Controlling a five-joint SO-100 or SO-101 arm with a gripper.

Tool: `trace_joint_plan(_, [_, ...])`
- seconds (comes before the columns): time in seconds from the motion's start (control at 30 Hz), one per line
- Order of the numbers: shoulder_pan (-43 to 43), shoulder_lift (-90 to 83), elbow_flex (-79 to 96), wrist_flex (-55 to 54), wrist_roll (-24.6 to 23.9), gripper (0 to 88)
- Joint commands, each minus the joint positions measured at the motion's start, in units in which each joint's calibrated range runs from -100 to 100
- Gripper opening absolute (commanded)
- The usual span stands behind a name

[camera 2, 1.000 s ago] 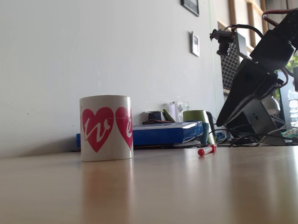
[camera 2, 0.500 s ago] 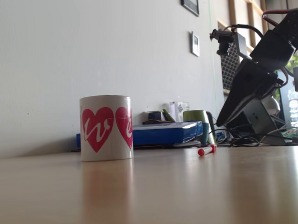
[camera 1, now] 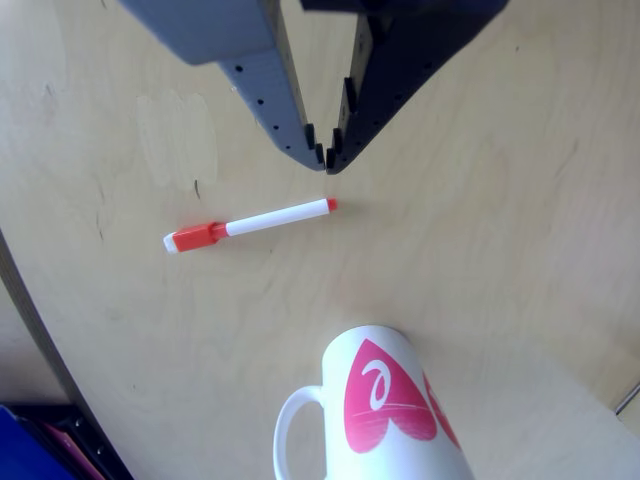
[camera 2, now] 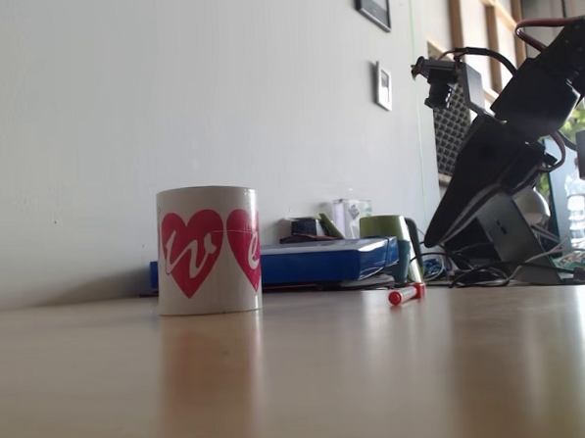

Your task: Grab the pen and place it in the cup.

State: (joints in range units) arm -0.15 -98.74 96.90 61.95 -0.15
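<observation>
The pen (camera 1: 250, 223) lies flat on the light wooden table, its orange-red cap toward the left of the other view and its small red end toward the right. My gripper (camera 1: 325, 160) hangs just above the pen's red end, with its fingertips touching, shut and holding nothing. The cup (camera 1: 385, 420) with pink-red hearts stands below the pen in that view, handle to the left. From the fixed view, the cup (camera 2: 208, 250) stands upright at left, the pen (camera 2: 406, 292) lies farther back to the right, and the gripper (camera 2: 433, 239) is raised above the table.
A blue flat box (camera 2: 324, 261) and a green mug (camera 2: 386, 229) sit at the back by the wall. Cables (camera 2: 492, 272) lie near the arm's base at right. The table's curved edge (camera 1: 40, 330) runs down the left of the other view.
</observation>
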Motion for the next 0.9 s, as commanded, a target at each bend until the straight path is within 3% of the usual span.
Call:
trace_joint_plan(0.0, [-0.31, -0.43, -0.43, -1.17, 0.20, 1.0])
trace_joint_plan(0.2, [-0.31, 0.98, -0.79, -1.86, 0.09, 1.0])
trace_joint_plan(0.37, [-0.39, 13.18, -3.78, -7.97, 1.20, 1.4])
trace_joint_plan(0.6, [-0.39, 31.85, -7.58, -20.10, 14.33, 1.4])
trace_joint_plan(0.87, [-4.15, 43.88, -19.89, -20.01, 21.69, 1.6])
